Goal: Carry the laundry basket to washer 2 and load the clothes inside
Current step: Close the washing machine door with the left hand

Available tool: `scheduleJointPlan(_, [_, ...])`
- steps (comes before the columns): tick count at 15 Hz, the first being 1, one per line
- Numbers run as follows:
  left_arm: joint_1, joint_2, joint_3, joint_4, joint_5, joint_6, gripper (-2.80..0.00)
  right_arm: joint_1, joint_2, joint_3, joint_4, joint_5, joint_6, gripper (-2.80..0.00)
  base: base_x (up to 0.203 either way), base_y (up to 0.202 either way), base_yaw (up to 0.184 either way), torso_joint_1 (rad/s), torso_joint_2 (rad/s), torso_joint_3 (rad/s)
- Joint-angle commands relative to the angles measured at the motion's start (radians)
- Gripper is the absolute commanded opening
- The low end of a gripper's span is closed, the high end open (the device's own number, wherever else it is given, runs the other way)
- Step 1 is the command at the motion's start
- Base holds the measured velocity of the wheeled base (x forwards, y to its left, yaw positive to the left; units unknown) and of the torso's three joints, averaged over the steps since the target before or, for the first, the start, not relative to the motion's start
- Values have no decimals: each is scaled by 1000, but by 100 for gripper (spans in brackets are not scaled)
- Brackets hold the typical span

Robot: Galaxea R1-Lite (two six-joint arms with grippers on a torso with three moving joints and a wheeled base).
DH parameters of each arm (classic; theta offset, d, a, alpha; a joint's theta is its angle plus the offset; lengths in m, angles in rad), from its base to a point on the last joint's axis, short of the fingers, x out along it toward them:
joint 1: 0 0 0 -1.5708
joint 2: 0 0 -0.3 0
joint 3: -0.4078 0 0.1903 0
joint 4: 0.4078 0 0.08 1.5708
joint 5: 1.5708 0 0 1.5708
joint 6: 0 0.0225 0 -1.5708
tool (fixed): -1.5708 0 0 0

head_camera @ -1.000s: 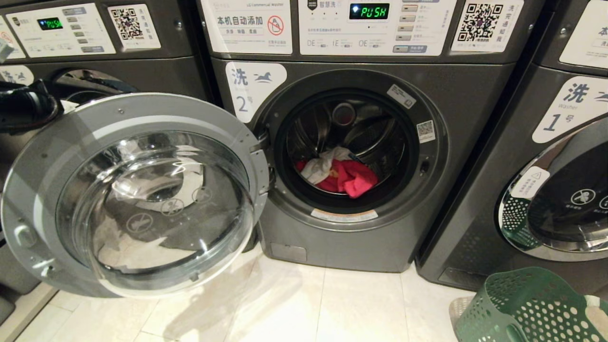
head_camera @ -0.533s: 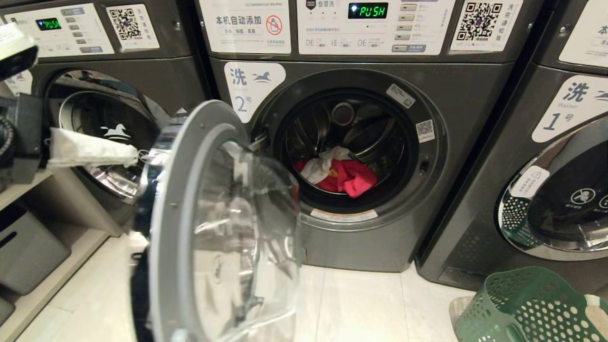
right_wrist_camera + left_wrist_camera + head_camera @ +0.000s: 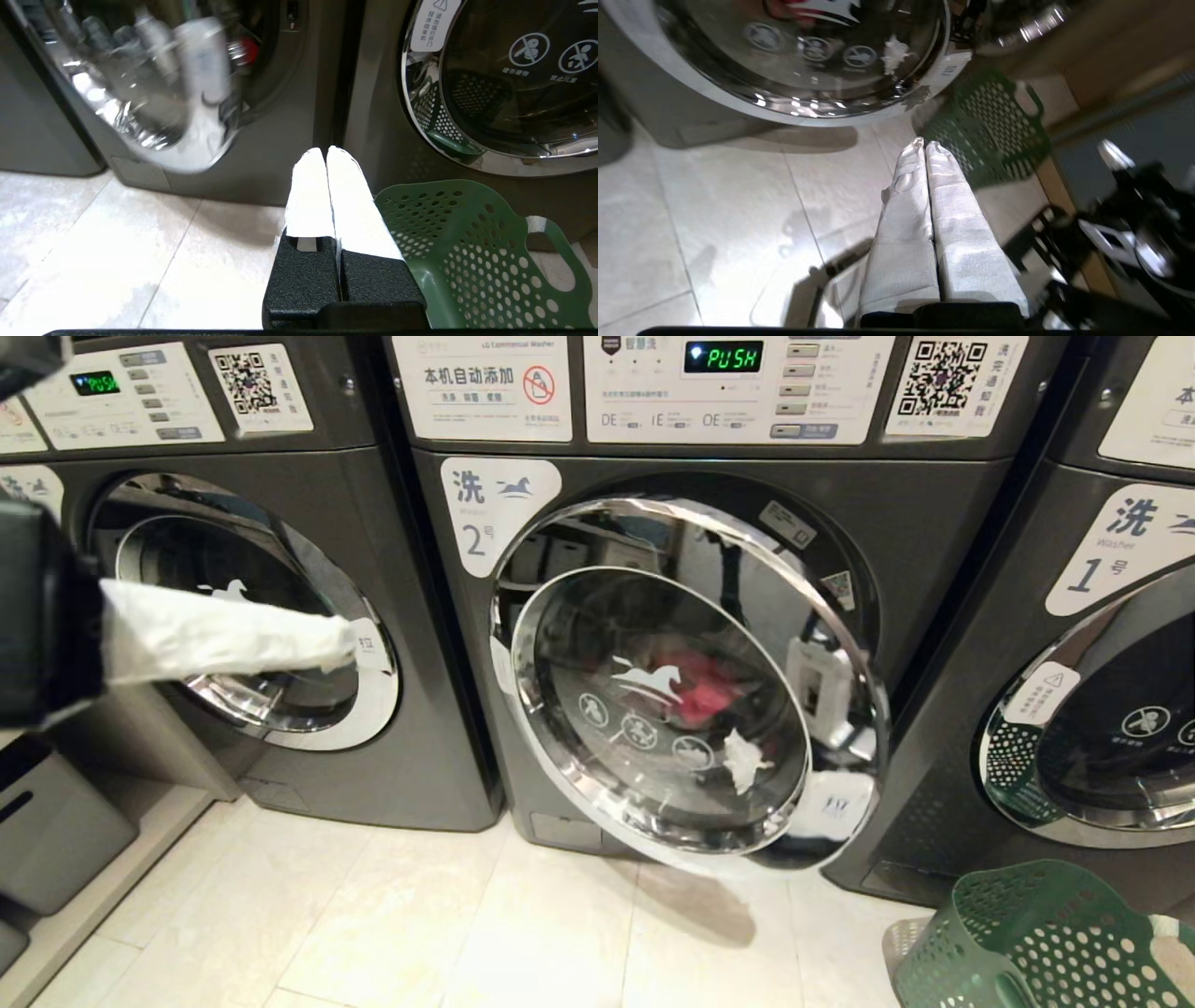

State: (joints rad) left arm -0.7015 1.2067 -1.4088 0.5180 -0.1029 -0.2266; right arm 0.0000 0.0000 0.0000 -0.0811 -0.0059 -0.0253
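Washer 2 (image 3: 495,509) stands in the middle, its chrome-ringed door (image 3: 691,681) swung almost shut, the latch side still off the front. Pink-red clothes (image 3: 691,695) show through the glass, inside the drum. My left gripper (image 3: 350,644) is shut and holds nothing; it hangs to the left, in front of the neighbouring washer. In the left wrist view that gripper (image 3: 924,143) points at the floor below the door (image 3: 798,60). The green laundry basket (image 3: 1036,943) sits on the floor at the lower right. My right gripper (image 3: 326,151) is shut and empty beside the basket (image 3: 467,252).
Washer 1 (image 3: 1102,709) stands at the right, behind the basket. A like grey washer (image 3: 252,616) stands at the left. Low shelving with grey bins (image 3: 47,821) runs along the left edge. Pale floor tiles (image 3: 467,915) lie before the machines.
Washer 2's door has swung from wide open to almost shut. My left gripper has drawn clear of the door and now reaches across the left washer. The basket has stayed put.
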Motion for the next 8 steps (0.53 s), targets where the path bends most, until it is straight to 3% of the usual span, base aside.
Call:
scheduleJointPlan(1, [-14,7,5,-56,122,0,-280,1,2,30,2,17,-20,-280,0,0,0,0,0,0])
scheduleJointPlan(3, [-15,-36,7,-52,187,5,-280,1,46,-51,23,57,-39,-280,0,0,0,0,0,0])
scheduleJointPlan(5, [-15,-91,60,-46,295,6,-280,1,204,-199,65,139,-29,-280,0,0,0,0,0,0])
scheduleJointPlan(7, [-15,-150,152,-55,410,3,-280,1,496,-336,85,220,-24,-280,0,0,0,0,0,0])
scheduleJointPlan(8, [-15,-184,170,-57,430,2,-280,1,655,-379,73,253,-32,-280,0,0,0,0,0,0])
